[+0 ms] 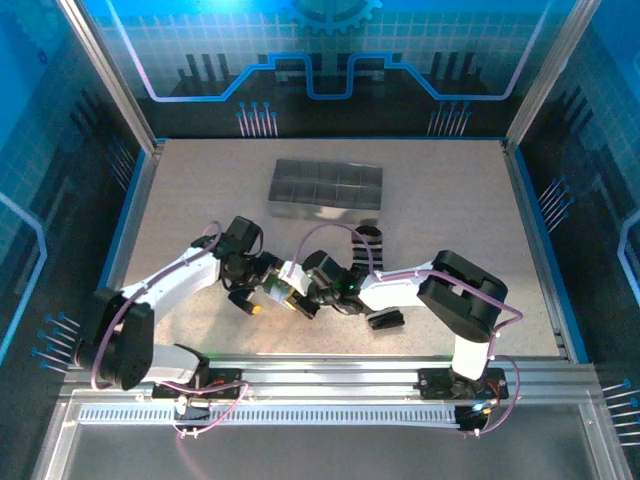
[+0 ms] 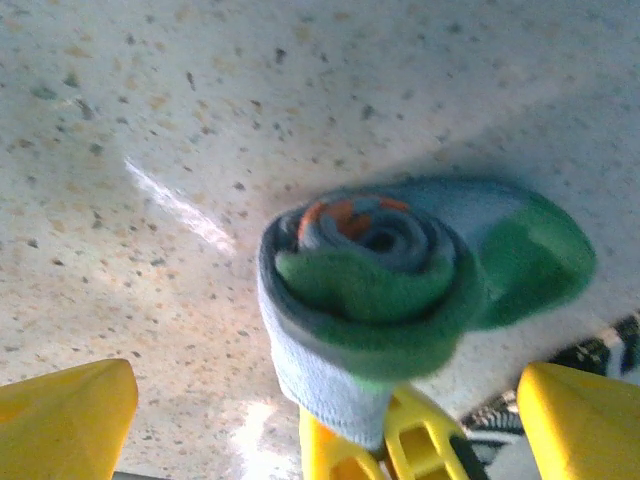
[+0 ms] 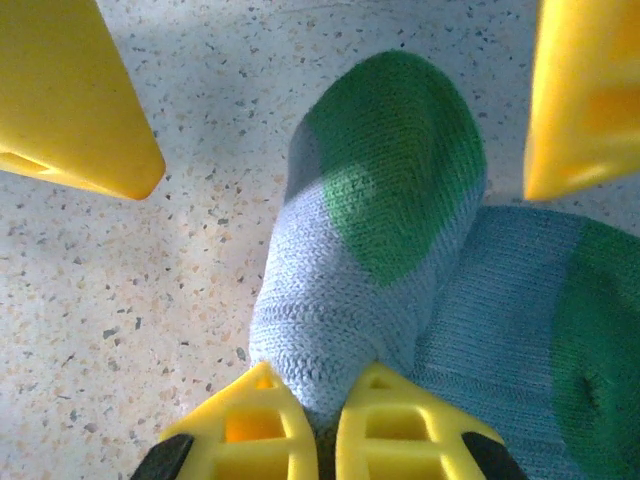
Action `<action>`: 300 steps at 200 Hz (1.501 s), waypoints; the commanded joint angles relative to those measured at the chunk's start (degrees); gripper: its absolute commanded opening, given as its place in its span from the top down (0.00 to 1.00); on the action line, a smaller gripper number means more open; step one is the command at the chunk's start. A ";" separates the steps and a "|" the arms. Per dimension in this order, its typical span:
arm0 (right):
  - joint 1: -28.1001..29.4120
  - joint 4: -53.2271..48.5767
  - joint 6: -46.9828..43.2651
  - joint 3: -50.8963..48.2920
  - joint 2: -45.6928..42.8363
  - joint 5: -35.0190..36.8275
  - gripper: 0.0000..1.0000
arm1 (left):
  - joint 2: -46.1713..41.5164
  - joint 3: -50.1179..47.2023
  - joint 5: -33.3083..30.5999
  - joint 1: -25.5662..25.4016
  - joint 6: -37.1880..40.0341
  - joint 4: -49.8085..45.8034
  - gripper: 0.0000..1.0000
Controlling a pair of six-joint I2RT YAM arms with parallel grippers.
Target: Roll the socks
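The grey-blue sock [image 2: 400, 285] with its green toe and heel is wound into a roll on the table, and orange shows at the roll's core. My right gripper [image 3: 318, 385] is shut, pinching the grey-blue end of this sock [image 3: 350, 270]. Its yellow fingers [image 2: 375, 445] show under the roll in the left wrist view. My left gripper [image 2: 328, 368] is open wide, one finger on each side of the roll, touching nothing. Both grippers meet at mid-table: left [image 1: 258, 300], right [image 1: 292, 295]. The black-and-white striped sock [image 1: 367, 243] lies flat behind the right wrist, its edge [image 2: 600, 355] beside the roll.
A grey compartment tray [image 1: 325, 185] stands at the back centre of the table. A small dark striped bundle [image 1: 385, 320] lies close to the right arm's forearm. Bare speckled tabletop [image 1: 200, 190] stretches to the left and right.
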 commanded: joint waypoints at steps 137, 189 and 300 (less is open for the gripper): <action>-9.50 -10.60 7.10 -2.03 8.17 -14.13 0.92 | 13.39 -6.50 2.81 -4.52 5.21 8.05 0.60; 0.78 -5.33 -9.85 -6.58 -8.30 6.88 0.48 | 13.78 -2.89 1.84 -5.68 6.00 -1.03 0.79; 10.26 -3.89 -16.56 -1.24 -4.75 21.24 0.43 | 17.03 3.53 3.18 -6.16 5.96 -4.05 0.80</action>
